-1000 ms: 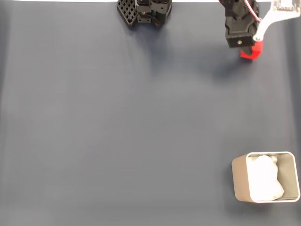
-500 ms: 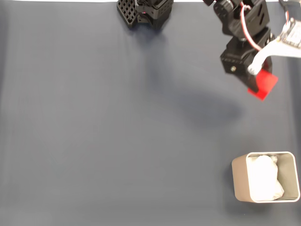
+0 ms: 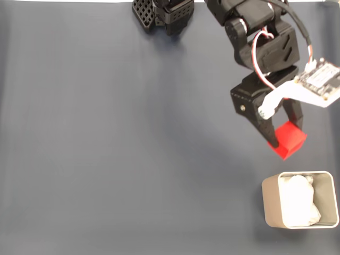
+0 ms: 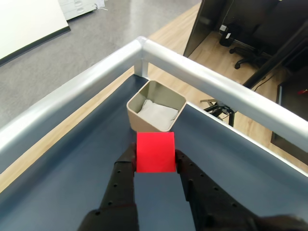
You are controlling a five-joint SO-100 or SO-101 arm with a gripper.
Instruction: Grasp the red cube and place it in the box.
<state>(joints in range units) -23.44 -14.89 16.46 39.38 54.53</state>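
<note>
The red cube [image 3: 288, 140] hangs above the dark mat, clamped between the black fingers of my gripper [image 3: 285, 137], which is shut on it. In the wrist view the red cube [image 4: 155, 152] sits between the two fingers, with the gripper [image 4: 155, 156] pointing toward the box [image 4: 136, 121]. The box [image 3: 271, 201] is a beige square container with white lining. It stands at the lower right of the fixed view, a short way below the cube.
The arm's black base [image 3: 164, 13] sits at the top edge of the mat. A metal rail [image 4: 202, 77] runs along the table's edges just beyond the box. The mat [image 3: 117, 138] stretches bare to the left.
The arm has swung down from the top right of the fixed view, carrying the red cube from near the mat's top edge to just above the box.
</note>
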